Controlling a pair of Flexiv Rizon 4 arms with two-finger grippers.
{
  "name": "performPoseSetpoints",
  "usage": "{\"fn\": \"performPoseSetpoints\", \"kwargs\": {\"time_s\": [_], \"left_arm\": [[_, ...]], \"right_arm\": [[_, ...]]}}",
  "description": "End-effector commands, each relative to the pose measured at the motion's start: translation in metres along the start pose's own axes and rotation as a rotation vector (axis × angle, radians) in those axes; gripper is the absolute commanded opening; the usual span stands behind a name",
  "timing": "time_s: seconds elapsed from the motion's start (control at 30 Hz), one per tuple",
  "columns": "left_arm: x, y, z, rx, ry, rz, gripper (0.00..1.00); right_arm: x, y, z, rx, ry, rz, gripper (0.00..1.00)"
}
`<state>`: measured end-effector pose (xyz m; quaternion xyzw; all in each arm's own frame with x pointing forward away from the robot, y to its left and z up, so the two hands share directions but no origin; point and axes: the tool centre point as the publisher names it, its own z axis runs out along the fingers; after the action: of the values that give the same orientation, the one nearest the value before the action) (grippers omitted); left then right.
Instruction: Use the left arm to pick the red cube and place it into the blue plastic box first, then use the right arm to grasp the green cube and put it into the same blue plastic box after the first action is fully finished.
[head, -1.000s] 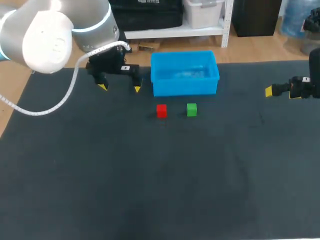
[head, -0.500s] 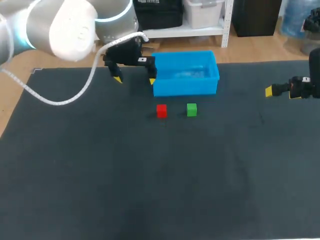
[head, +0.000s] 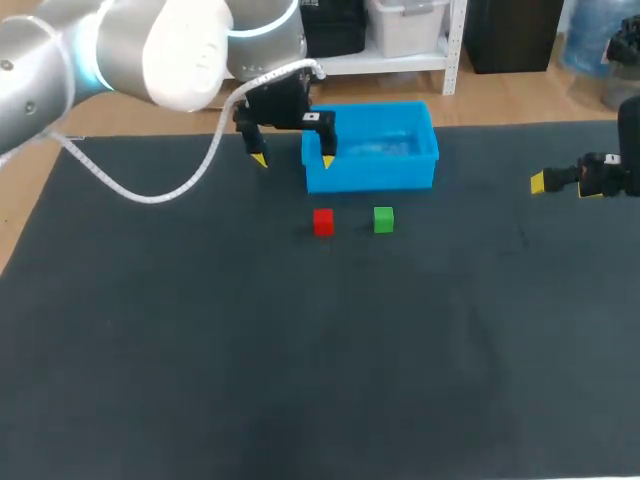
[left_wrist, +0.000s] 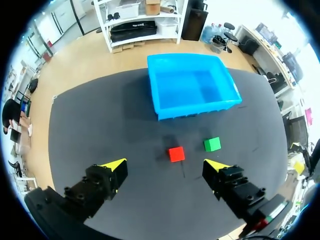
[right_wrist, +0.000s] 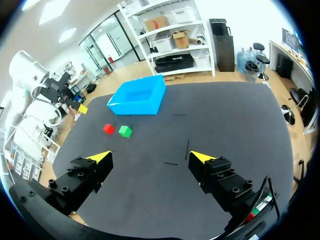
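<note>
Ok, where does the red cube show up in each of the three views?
Head view: red cube on the table, in front of the blue plastic box, left of the green cube.
Left wrist view: red cube just ahead of the open left hand, beside the green cube.
Right wrist view: red cube far ahead of the right hand, beside the green cube.
Shared landmark: the blue plastic box, just beyond both cubes.

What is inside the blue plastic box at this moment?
Nothing visible: the blue plastic box shows a bare floor. The red cube and green cube lie outside it on the table. Its near wall hides a strip of floor.
</note>
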<state>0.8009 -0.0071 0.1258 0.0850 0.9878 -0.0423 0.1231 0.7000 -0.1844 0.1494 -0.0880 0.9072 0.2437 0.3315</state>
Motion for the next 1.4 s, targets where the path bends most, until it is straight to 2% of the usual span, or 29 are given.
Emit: {"fn": "performPoseSetpoints", "kwargs": {"time_s": [0.03, 0.3, 0.7, 1.4], "left_arm": [[-0.006, -0.009, 0.004, -0.01, 0.031, -0.003, 1.0], [0.001, -0.02, 0.011, 0.006, 0.058, -0.035, 1.0], [0.007, -0.015, 0.023, 0.028, 0.063, -0.083, 1.0], [0.013, -0.019, 0.04, -0.022, 0.111, -0.022, 1.0]], "right_arm": [[0.0, 0.0, 0.0, 0.0, 0.001, -0.001, 1.0], [0.0, 0.0, 0.0, 0.0, 0.001, -0.001, 1.0], [0.0, 0.0, 0.0, 0.0, 0.001, -0.001, 1.0], [0.0, 0.0, 0.0, 0.0, 0.001, -0.001, 1.0]]}}
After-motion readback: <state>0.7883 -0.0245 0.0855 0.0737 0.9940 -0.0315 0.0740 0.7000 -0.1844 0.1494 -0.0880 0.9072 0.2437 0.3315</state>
